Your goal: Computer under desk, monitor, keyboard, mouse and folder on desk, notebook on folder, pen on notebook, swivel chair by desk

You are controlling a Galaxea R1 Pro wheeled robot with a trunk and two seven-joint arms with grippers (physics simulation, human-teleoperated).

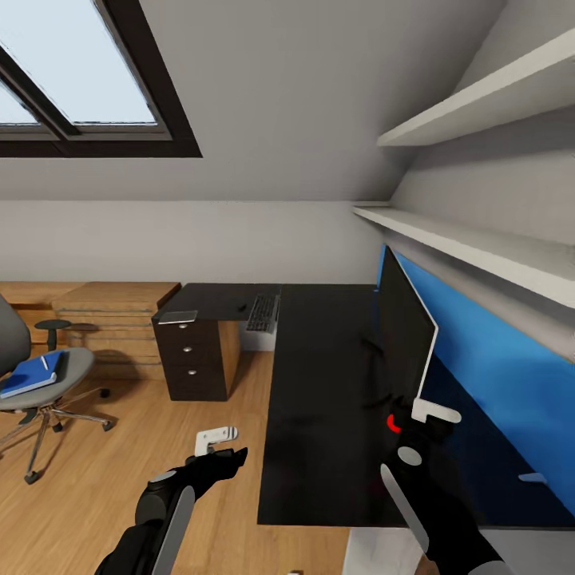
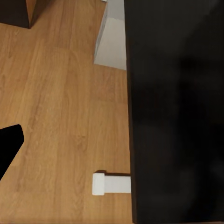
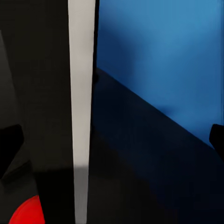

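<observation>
Sloped grey ceiling and a dark-framed skylight (image 1: 88, 88) close the bedroom above a light wood floor (image 1: 104, 495). Against the blue back panel (image 1: 495, 375) stands the desk (image 1: 319, 415), its glossy black top bending in an L toward black drawers (image 1: 190, 363). On the desk the monitor (image 1: 406, 331) stands upright just beside the panel, seen nearly edge-on, black front toward the room and white edge facing the camera. At the far corner of the top lies the keyboard (image 1: 262, 313), with the tiny mouse (image 1: 242, 307) just beside it. A flat grey object (image 1: 177, 317) rests on the drawer end. Well apart from the desk, the chair (image 1: 36, 375) sits on the floor, carrying the blue folder (image 1: 30, 374); the notebook and pen on it are too small to make out clearly. A light wood drawer unit (image 1: 116, 319) stands behind it.

The right gripper (image 1: 427, 419) is at the monitor's near edge; in the right wrist view the white edge (image 3: 81, 112) runs between its two dark fingers (image 3: 9, 144), which stand spread on either side without visibly touching it. The left gripper (image 1: 220, 451) hangs over the floor beside the desk; whether its claw is spread or pressed together I cannot tell. The left wrist view looks down on the desk edge (image 2: 177, 112) and a white leg foot (image 2: 111, 183).
</observation>
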